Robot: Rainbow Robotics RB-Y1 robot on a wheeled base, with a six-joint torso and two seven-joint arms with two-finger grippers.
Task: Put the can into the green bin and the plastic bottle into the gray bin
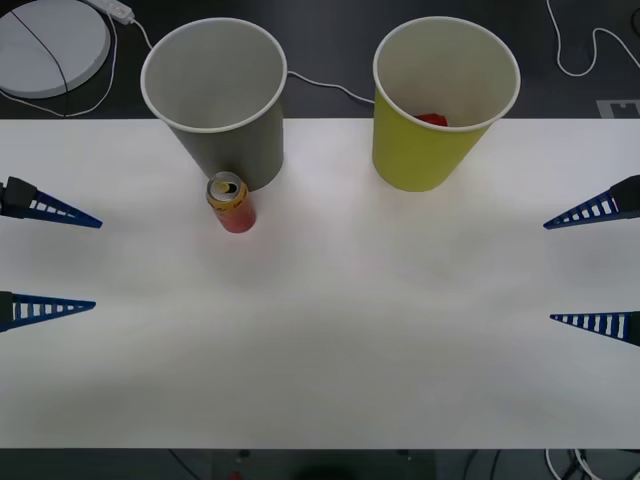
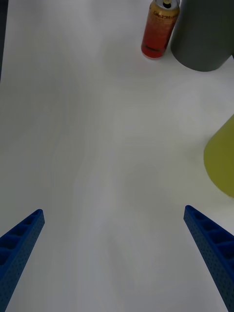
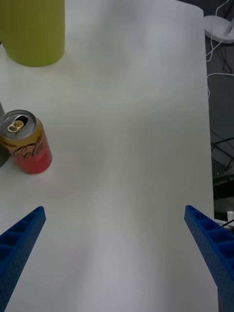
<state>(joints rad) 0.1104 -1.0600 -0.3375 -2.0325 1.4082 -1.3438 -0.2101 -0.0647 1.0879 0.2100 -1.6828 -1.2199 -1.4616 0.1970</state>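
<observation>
So the small red drink can with the orange-gold upper part and gold pull-tab top [image 1: 231, 203] is standing upright on the white desk [image 1: 330, 340], just beside the big gray paper cup with the white inside and rolled rim [image 1: 215, 95], at about 6 o'clock from that cup's base in the front view; whether the two touch is hard to call. From the right wrist camera the can [image 2: 158, 29] sits right next to the gray cup [image 2: 202, 34] too. The big yellow-green paper cup [image 1: 440, 100] stands at 3 o'clock from the gray one, well apart from it, and there's something red [image 1: 432, 119] down inside it, too hidden to identify. The left gripper [image 1: 48, 258] hangs over the desk's 9 o'clock edge with its blue ribbed jaws spread wide and nothing between them, and the right gripper [image 1: 595, 268] mirrors it at the 3 o'clock edge, jaws released as well. From the left wrist camera the can [image 3: 25, 142] is near, and the yellow-green cup [image 3: 33, 31] is farther off. A white round device [image 1: 50, 45] and white cables [image 1: 320, 85] lie on the dark floor past the desk's 12 o'clock edge.
</observation>
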